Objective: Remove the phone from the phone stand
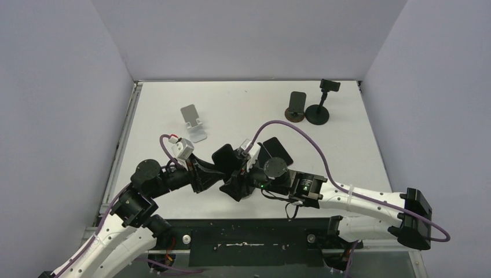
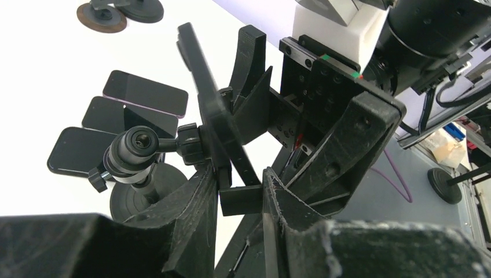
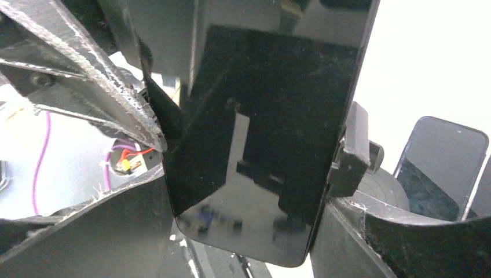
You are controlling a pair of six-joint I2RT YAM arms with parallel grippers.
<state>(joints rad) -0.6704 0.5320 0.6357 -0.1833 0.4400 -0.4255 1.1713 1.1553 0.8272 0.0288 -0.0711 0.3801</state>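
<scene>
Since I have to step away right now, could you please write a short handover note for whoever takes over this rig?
Left hand: appears shut on the lower bracket of the black clamp phone stand, bracing it.
Right hand: its fingers flank both side edges of the black phone, apparently shut on it.
Phone: upright in the stand's clamp, mid-table between the two arms.
Done: both grasps look set.
To do: pull the phone free of the clamp and set it down, perhaps by the three dark phones lying flat nearby.
</scene>
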